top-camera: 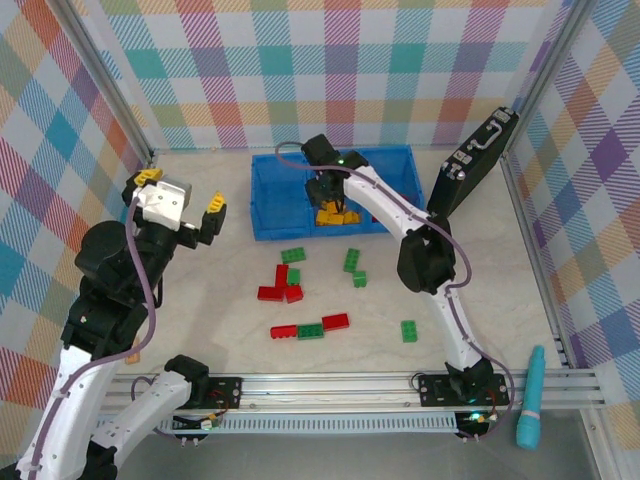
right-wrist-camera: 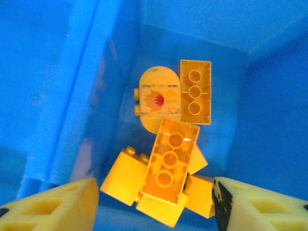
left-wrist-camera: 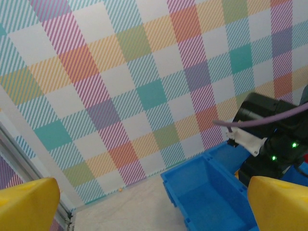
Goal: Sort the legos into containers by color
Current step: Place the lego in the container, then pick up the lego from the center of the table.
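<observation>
Right pincer (right-wrist-camera: 155,207), fingers (right-wrist-camera: 57,207) spread wide and holding nothing, hangs inside the middle compartment (right-wrist-camera: 163,53) of the blue bin (top-camera: 285,200), directly over a heap of yellow bricks (right-wrist-camera: 169,166). The heap overlaps itself and its lower edge is cut off, so the count is uncertain. At least six pieces can be made out: two lie underside up with three sockets each, one is round-ended with a red mark, and three or more are partly buried. The right arm (top-camera: 385,205) crosses the bin's right-hand compartment, whose contents cannot be told.

Left pincer (top-camera: 182,192) is raised over the left side of the table (top-camera: 200,300), well apart from every brick, jaws wide and empty. Its yellow fingertips (left-wrist-camera: 26,204) are cropped at the bottom corners of the wrist view.

On the table, near the bin, lie five red bricks (top-camera: 270,293) and six green bricks (top-camera: 352,260). Several touch in mixed clusters, and one green piece lies alone to the right.

A black case (top-camera: 475,160) leans at the right wall. A teal tube (top-camera: 530,400) lies beyond the rail, its kind unclear.
</observation>
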Tool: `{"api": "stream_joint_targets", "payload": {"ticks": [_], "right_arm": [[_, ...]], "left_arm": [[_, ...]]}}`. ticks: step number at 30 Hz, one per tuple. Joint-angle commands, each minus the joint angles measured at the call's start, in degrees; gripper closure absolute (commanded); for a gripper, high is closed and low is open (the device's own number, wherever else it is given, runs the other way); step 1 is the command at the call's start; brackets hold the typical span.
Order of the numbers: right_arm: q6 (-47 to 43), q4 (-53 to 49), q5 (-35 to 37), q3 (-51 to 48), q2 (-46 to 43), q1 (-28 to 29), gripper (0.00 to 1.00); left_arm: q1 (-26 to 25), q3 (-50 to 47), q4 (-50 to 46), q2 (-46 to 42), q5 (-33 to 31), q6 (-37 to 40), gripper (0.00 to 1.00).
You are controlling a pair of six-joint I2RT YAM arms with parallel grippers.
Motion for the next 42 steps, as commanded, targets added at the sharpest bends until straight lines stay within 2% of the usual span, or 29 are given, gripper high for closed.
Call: {"api": "stream_joint_targets", "payload": {"ticks": [1, 4, 6, 8, 12, 16, 18, 24, 38, 42], "right_arm": [[1.2, -3.4, -6.2, 1.0, -6.2, 0.8, 0.27], [0.8, -7.1, -7.8, -1.0, -11.3, 1.8, 0.21], [1.5, -8.1, -7.4, -6.4, -17.1, 2.6, 0.18], [3.4, -7.3, -6.9, -14.9, -23.9, 3.1, 0.16], [12.3, -2.7, -5.4, -38.2, -39.9, 3.2, 0.14], [21.1, -0.2, -5.9, -55.0, -50.9, 3.7, 0.14], [23.2, 2.1, -6.7, -60.5, -53.3, 4.0, 0.14], [22.0, 8.8, -8.1, -66.7, -51.3, 5.0, 0.13], [17.5, 16.1, -10.0, -67.4, -37.0, 5.3, 0.14], [17.4, 16.9, -9.1, -66.2, -33.0, 5.3, 0.2]], "left_arm": [[-0.6, 2.6, 0.1, 0.9, -2.1, 2.1, 0.0], [-0.6, 2.3, 0.4, -0.3, -1.2, 1.2, 0.0], [-1.0, 1.7, 0.5, -1.6, -0.5, 0.6, 0.0], [-1.7, 0.9, 1.5, -2.4, -0.7, 0.5, 0.0], [-1.8, 0.0, 2.2, -2.2, -0.5, -0.3, 0.0], [-1.8, -0.4, 2.1, -1.8, 0.4, -0.8, 0.0], [-1.8, -0.8, 2.3, -1.9, 0.0, -0.8, 0.0], [-1.8, 0.0, 2.0, -1.7, -1.1, -0.1, 0.0], [-1.8, 0.6, 1.6, -0.7, -1.9, 0.7, 0.0], [-1.8, 0.0, 2.2, -0.9, -1.7, 0.7, 0.0]]}}
